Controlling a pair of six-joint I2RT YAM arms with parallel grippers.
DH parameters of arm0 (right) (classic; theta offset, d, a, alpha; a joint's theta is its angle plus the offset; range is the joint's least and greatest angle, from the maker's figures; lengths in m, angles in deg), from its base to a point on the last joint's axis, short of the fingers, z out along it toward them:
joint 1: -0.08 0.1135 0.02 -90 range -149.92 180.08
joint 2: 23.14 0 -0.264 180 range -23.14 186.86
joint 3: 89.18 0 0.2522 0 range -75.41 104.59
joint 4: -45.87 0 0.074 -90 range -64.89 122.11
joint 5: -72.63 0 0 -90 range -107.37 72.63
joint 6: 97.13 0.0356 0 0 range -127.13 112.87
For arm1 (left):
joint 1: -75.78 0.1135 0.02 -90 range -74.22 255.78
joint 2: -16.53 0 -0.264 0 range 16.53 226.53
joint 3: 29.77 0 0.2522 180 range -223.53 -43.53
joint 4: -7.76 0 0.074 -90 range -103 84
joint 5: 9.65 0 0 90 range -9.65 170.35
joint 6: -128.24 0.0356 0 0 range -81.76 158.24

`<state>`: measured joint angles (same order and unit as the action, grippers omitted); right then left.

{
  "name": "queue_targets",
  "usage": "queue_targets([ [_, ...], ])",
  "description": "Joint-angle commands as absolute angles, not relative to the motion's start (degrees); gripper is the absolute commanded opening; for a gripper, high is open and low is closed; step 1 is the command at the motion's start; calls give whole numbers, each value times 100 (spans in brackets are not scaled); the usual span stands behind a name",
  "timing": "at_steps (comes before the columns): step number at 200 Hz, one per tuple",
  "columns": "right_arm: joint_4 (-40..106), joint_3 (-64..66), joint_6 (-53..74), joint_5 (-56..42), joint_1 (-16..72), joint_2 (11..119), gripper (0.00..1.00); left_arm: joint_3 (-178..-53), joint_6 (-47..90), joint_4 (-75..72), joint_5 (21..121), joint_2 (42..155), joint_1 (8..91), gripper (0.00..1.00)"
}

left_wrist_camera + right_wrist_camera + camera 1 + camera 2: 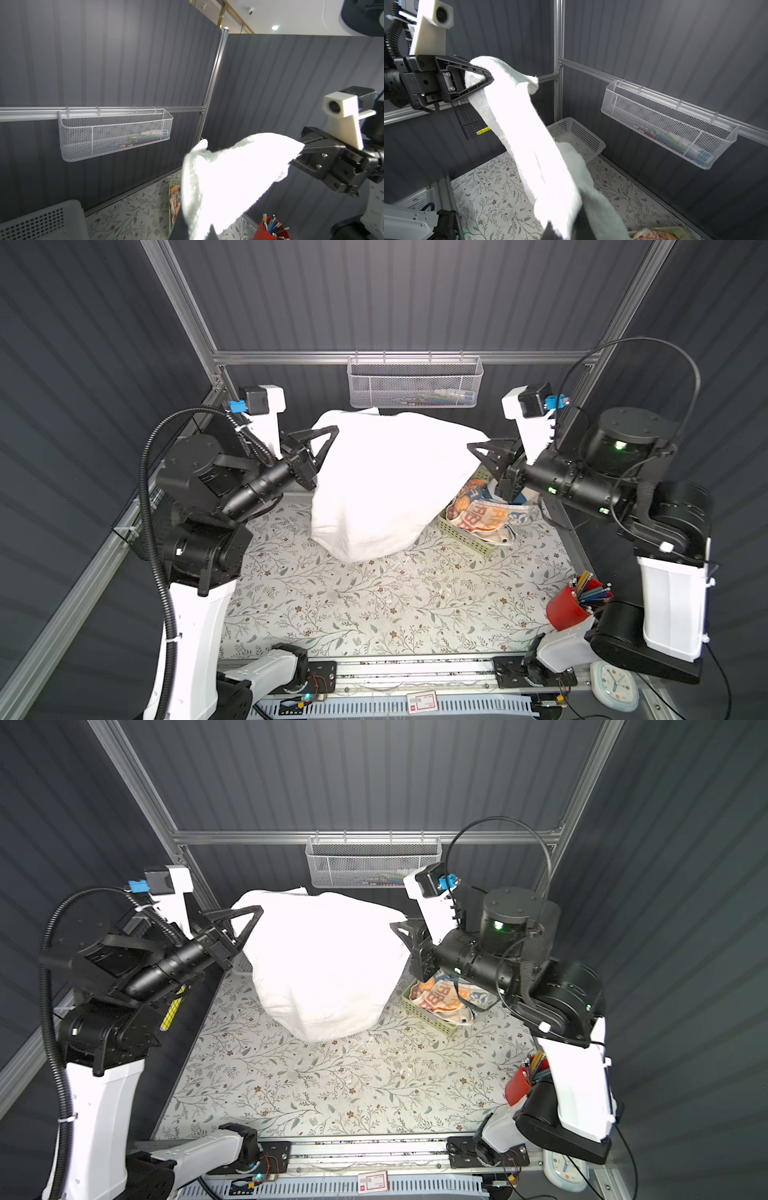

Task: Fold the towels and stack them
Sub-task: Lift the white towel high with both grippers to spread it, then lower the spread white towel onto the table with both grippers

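Top views: white towel (386,485) held up off the surface between both arms, spread like a sheet at back-centre, in front of the wire mesh basket (415,383) on the rear rail. Left jaws pinched tight on its upper left edge, right jaws likewise on its upper right corner; same in both top views. Lower hem sags twd floral cover (353,605); contact w/ it, cannot tell. Just right of the towel: green basket (465,537) w/ printed towels (478,516), orange/blue, crumpled inside, partly hidden by the white towel and the right arm (582,485). Red cup (567,610) w/ pencils at front right, well apart. Left wrist view: towel runs from the frame edge across to the right jaws, which are closed flat on the cloth corner, no gap seen. Mesh basket on wall behind; corner of a white perforated bin (41,220) near wall. Own jaw tips just in shot at the bottom edge. Right wrist view: left jaws clamped on bunched cloth, a fold pushed through the open triangular finger frame. Towel droops twd camera, over the perforated bin. Corner of the green basket w/ orange cloth visible.
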<state>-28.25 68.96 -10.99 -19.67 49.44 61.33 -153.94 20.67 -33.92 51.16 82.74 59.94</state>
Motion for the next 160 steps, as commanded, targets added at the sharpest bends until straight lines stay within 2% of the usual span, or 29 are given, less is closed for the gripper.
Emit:
queue_targets([
  [1,-3032,7192,-1202,-3016,4894,5726,0,-15840,2083,-3983,6010,8419,6207,0],
  [44,-2854,7161,-1297,-3390,4899,5644,0,-16449,2144,-4563,6339,8743,6207,0],
  [77,-2928,7086,-1402,-4063,4728,5929,0,-16171,2189,-4842,6395,9136,6206,0],
  [98,-3315,6867,-857,-3314,3929,6219,0,-15397,2148,-4490,6379,9258,6207,0],
  [120,-3073,5444,-488,-2536,3338,6261,0,-14153,1867,-3668,6190,9401,6207,0],
  [140,-2207,3446,-176,-1904,3081,6211,0,-12995,1562,-2894,5681,9724,6166,0],
  [160,-1324,1984,90,-1250,2845,6543,0,-12057,1550,-2440,5777,10176,5836,0],
])
